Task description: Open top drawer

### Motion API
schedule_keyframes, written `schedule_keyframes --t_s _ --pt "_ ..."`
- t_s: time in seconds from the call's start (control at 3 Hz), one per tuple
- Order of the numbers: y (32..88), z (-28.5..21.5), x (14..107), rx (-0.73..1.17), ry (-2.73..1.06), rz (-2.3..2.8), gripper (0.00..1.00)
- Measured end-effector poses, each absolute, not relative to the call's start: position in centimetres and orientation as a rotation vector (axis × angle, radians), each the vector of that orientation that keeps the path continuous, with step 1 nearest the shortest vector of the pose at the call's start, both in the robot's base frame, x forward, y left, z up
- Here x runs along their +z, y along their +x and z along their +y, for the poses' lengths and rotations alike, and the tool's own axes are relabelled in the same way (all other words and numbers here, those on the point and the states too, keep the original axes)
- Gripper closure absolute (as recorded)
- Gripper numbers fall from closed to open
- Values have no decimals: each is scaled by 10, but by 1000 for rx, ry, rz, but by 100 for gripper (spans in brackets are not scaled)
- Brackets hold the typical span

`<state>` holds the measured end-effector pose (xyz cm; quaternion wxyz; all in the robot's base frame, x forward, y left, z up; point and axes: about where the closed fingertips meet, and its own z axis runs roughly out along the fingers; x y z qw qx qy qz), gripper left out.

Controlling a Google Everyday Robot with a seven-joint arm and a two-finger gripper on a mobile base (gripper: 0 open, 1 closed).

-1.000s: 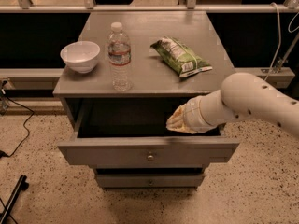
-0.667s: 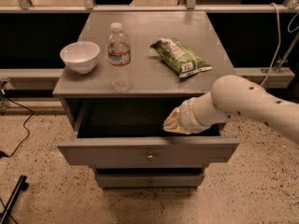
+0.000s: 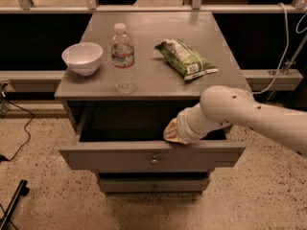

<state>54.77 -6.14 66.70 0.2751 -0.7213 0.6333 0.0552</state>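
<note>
The top drawer is a grey wooden drawer with a long flat front and a small round metal knob at its centre. It stands pulled out from the cabinet, its dark inside showing. My white arm comes in from the right. My gripper sits at the drawer front's top edge, right of centre, wrapped in a tan cover and reaching into the drawer.
On the cabinet top stand a white bowl, a water bottle and a green chip bag. A lower drawer shows beneath. A black cable and a dark bar lie on the floor at left.
My arm and gripper have shifted a little to the left along the drawer's front edge. The drawer stays pulled out.
</note>
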Motion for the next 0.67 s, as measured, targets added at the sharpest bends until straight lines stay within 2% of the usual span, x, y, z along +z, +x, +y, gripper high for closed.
schedule_keyframes --t_s 0.67 --pt "531 -61 654 198 -2011 1694 98"
